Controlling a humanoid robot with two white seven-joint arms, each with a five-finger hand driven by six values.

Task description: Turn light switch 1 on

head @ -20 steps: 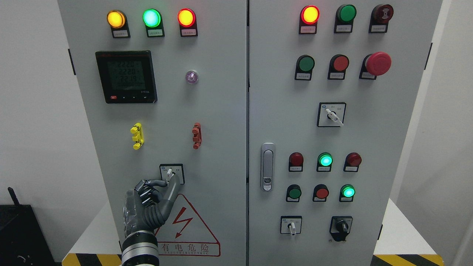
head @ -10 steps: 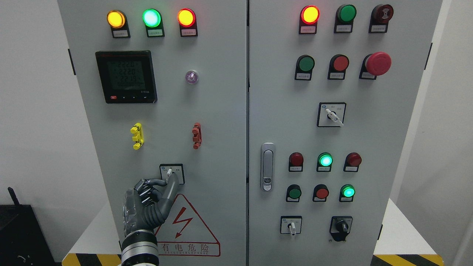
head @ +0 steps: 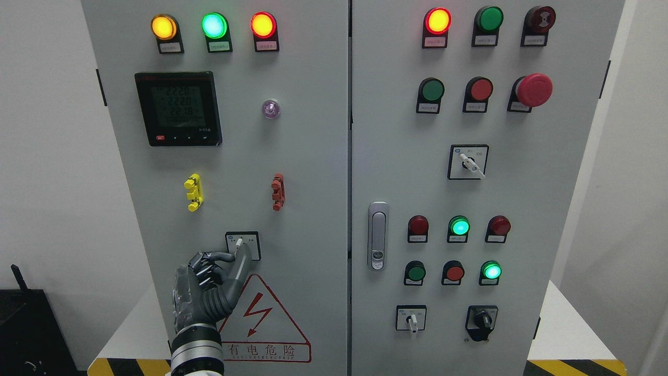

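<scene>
The left robot hand [head: 211, 284] is raised against the lower part of the cabinet's left door [head: 308, 156], with its arm entering at the bottom edge left of the middle. Its thumb [head: 241, 266] and one finger reach up to the switch [head: 240, 244], a small white lever on a square black-framed plate directly above the robot hand. The remaining fingers are curled toward the palm. The fingertips lie at or just under the lever, but whether they actually pinch it cannot be told from this view. The lever stands close to upright, leaning slightly to one side, so the turn is judged not yet completed; contact with the switch appears established or nearly so, and the rotation itself remains to be done. No right hand is visible. Room for movement is fair: the door surface to the left of the robot hand is bare, and the seam between the two doors [head: 349, 209] lies well apart to the right. Just beside the robot hand on its right is the red warning triangle [head: 261, 318], a flat label that poses no obstruction. Above the switch, the yellow clip [head: 193, 192] and the red clip [head: 278, 191] project from the door and stand clear of the turning path.
</scene>
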